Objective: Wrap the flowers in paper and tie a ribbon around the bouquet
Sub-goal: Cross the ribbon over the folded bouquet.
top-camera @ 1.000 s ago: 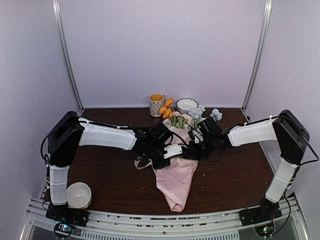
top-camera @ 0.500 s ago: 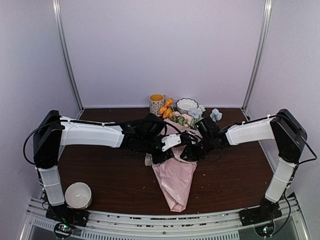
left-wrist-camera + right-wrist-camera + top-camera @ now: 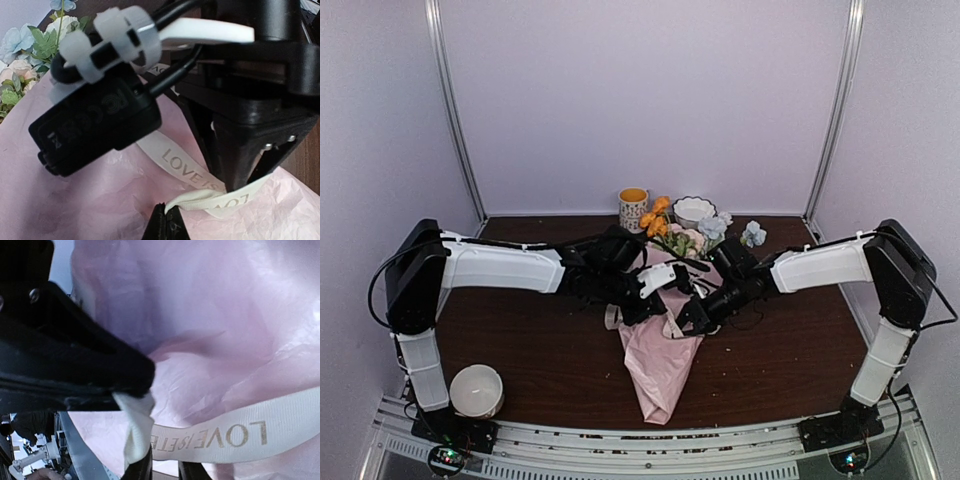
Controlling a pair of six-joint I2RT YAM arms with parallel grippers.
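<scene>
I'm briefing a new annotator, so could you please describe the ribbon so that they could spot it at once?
On the dark brown table lies the bouquet, flowers in a cone of pink paper. Across that paper runs the ribbon: a flat cream band with gold "LOVE" lettering, unlike the plain crinkly pink around it.

The paper (image 3: 660,365) was pale pink, the ribbon (image 3: 225,437) cream with gold lettering, the flowers (image 3: 682,238) white, pale blue and orange among green leaves, the mug (image 3: 633,212) patterned outside and yellow inside, the front bowl (image 3: 477,390) white, the table (image 3: 520,350) dark brown.
</scene>
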